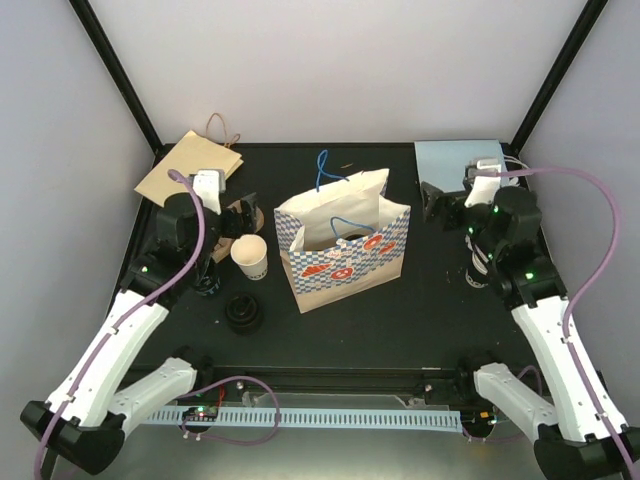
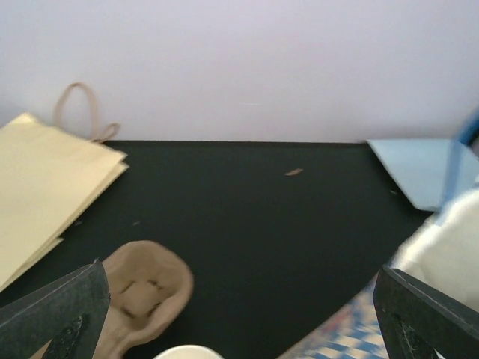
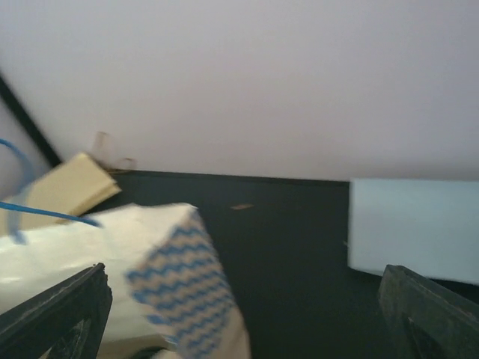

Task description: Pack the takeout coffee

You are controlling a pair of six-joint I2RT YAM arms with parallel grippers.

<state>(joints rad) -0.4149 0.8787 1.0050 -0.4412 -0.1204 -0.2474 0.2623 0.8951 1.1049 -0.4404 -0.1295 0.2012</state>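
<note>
Black bench [image 1: 420, 300], pale walls [image 1: 330, 70]. The checked bag [image 1: 345, 255] stands mid-bench, its red marks unreadable. The cup [image 1: 250, 256] sits just left of the bag. Left gripper [image 1: 243, 212] and right gripper [image 1: 435, 205] both spread apart.

Cup [image 1: 249, 256] just left of standing bag [image 1: 343, 250], lid [image 1: 243, 313] before cup, flat bag [image 1: 190, 166] behind.

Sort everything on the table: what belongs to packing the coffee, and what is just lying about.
For the job: paper cup, black lid, patterned bag standing open, probably the brown pulp holder.
Lying about: flat brown paper bag, light blue sheet.
</note>
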